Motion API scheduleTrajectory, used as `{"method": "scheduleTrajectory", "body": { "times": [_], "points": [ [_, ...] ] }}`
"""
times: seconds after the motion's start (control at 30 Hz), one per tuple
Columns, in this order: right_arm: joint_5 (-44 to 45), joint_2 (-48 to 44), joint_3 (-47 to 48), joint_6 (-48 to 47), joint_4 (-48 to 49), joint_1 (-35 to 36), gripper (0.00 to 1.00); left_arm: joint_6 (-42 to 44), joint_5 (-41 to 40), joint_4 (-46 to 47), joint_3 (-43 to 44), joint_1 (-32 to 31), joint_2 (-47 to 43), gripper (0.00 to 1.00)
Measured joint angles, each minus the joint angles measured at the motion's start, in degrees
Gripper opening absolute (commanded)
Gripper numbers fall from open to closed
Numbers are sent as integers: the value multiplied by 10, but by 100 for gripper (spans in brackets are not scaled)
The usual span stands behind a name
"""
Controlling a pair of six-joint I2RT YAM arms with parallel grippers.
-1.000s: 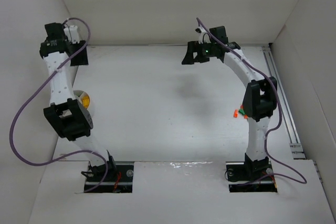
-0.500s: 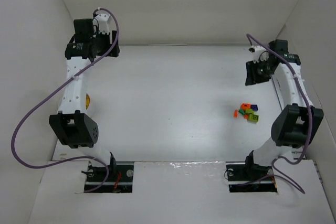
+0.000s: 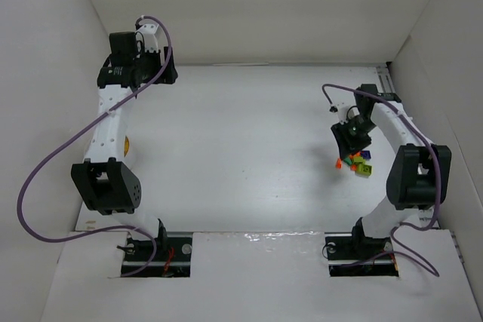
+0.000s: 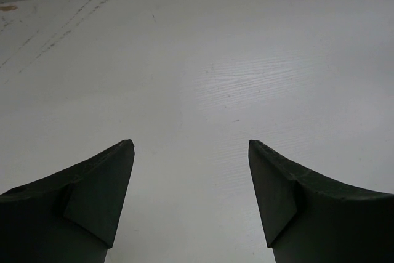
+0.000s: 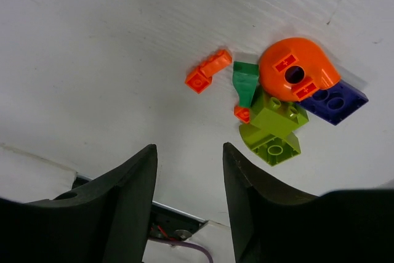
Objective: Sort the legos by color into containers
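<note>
With our right gripper [image 5: 188, 149] half-open and empty just above the legos [image 5: 277, 100] heaped on the floor [image 5: 92, 41] at far right, we should centre on the small orange brick [image 5: 208, 71] at the clump's edge, while our left gripper [image 4: 191, 146] hangs wide and empty.

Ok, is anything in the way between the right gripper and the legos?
Nothing visible does. The right gripper is open with only bare floor between its jaws, and the legos lie just beyond, a small orange brick nearest.
</note>
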Motion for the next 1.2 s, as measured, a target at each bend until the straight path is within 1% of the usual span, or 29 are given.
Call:
{"method": "scheduleTrajectory", "body": {
  "times": [0.1, 0.3, 0.57, 1.2],
  "points": [
    [13, 7, -13, 3, 10, 10, 51, -3, 1, 2, -5, 0, -2, 72],
    [29, 44, -14, 14, 39, 21, 51, -8, 3, 5, -7, 0, -3, 75],
    [40, 90, -10, 21, 54, 32, 52, -10, 4, 7, -7, 0, -4, 75],
    [91, 97, -7, 22, 60, 19, 53, -15, 5, 7, -7, 0, -3, 75]
  ]
}}
